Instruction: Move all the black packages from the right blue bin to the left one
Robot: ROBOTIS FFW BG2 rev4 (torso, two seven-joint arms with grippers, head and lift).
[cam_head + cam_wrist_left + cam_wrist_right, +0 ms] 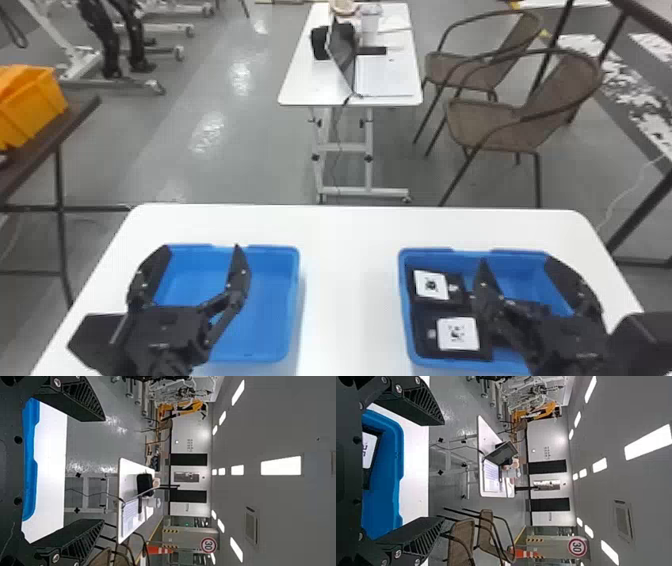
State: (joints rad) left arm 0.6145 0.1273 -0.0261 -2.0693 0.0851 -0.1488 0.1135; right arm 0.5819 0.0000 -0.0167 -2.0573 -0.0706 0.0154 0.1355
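White tabletop [350, 285]: work surface for two blue bins, set well apart. Left gripper [202, 246]: positioned over the left bin [295, 290], fingers spread, nothing clamped. Right gripper [515, 260]: positioned over the right bin [404, 295], fingers likewise apart, no load between them. Black packages: located in the right bin, two along its left side, one partly behind the right gripper. The far package [455, 299] and the near package [426, 345] each carry a white label [457, 333] on top. Contact between gripper and packages cannot be confirmed from here.

Progress: judged to be at the start. No completed transfer can be confirmed, as the left gripper hides part of the left bin. Outstanding work: grip, lift and carry across each package in the right bin.

Count: two grippers, two bins, three black packages visible. Whether more lie beneath the right gripper cannot be told.

Surroundings: beyond the tabletop, one far table [295, 85] bears one laptop [342, 52]. To its right stand two brown chairs [487, 127]. At far left, one orange crate [32, 107] rests on a dark table [37, 150].
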